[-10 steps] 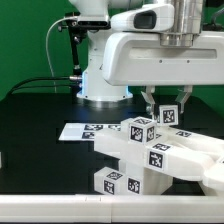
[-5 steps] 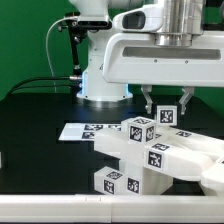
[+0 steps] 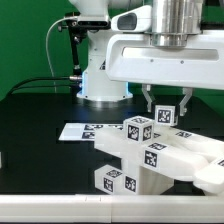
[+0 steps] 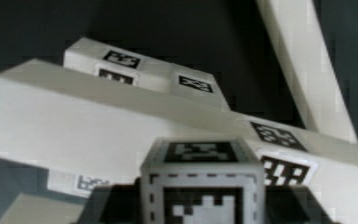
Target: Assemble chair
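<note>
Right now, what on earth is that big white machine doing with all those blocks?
A robot arm is building a small chair from white plastic parts with black-and-white tags. Its gripper is closed around a small tagged cube at the top of the half-built chair, which sits on a black table. Several bars and blocks already look joined under it. A flat marker board lies on the table beside them, untouched.
</note>
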`<state>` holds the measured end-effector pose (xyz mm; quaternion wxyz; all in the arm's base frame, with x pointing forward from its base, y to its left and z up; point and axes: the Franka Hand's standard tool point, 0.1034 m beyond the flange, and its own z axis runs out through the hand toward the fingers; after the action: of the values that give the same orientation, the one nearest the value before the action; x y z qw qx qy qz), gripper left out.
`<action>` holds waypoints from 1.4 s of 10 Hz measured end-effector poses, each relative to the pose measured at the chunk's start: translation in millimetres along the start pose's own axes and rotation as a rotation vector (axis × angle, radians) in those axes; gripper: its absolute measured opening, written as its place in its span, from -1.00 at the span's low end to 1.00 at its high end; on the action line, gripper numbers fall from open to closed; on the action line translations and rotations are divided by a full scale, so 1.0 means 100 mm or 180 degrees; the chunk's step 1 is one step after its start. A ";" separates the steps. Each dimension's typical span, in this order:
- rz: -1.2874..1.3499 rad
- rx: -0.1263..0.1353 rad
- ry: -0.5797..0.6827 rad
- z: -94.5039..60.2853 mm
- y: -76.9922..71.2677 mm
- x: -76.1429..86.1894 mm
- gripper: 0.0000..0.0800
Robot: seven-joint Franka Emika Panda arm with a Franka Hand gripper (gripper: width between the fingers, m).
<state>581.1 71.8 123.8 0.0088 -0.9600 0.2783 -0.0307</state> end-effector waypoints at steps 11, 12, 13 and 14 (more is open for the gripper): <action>-0.1811 -0.0020 -0.0055 -0.04 0.01 0.04 0.62; -0.2118 -0.0053 -0.0051 -0.04 0.00 0.02 0.62; -0.2542 -0.0094 -0.0052 -0.03 -0.05 -0.03 0.62; -0.3054 -0.0095 -0.0055 -0.03 -0.07 -0.04 0.62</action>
<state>581.3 79.8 126.5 -0.0178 -0.9803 -0.1959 -0.0193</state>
